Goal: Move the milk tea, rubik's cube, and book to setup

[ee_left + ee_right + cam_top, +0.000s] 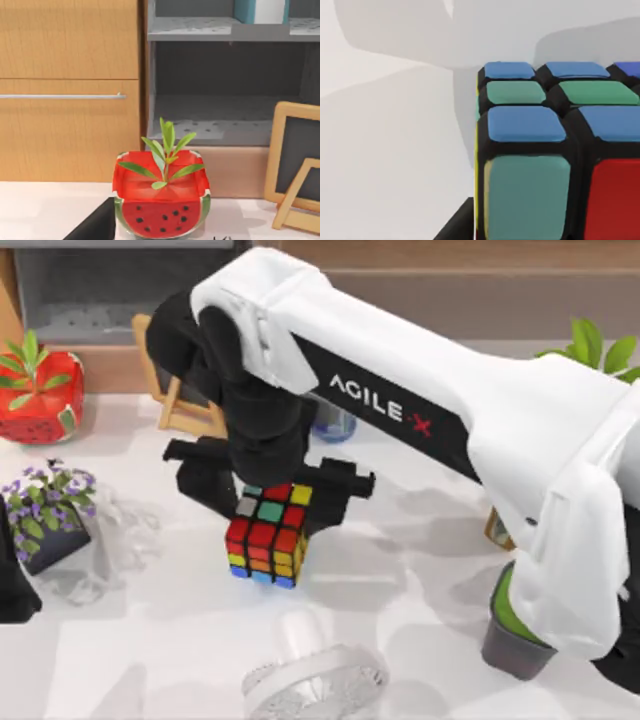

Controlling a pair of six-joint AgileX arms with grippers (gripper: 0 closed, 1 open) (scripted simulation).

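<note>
Black-edged and stickered in red, orange, yellow, green, blue and white, the rubik's cube stood on the white table near its middle, directly beneath the right gripper. That relation governed the coming move: the cube lay straight below the pincer, between its two black fingers, which stood to the cube's left and right in the top view, one finger on the left face and the other on the right. The fingers appeared no wider apart than the cube, each against a face, so I judged the pincer closed on the cube and gripping it. A cube has no long axis; its faces sat roughly square to the fingers' line, which favoured a flat grip on opposite sides. The right arm, white with a black forearm panel, reached in from the table's right edge across to the centre, its wrist bent downward over the cube. The right wrist view showed the cube close up, blue and green stickers foremost. The left arm sat parked at the table's left edge, its wrist camera facing a red watermelon-shaped planter and a wooden cabinet; its fingers could not be judged. A white handheld fan lay near the front edge.
</note>
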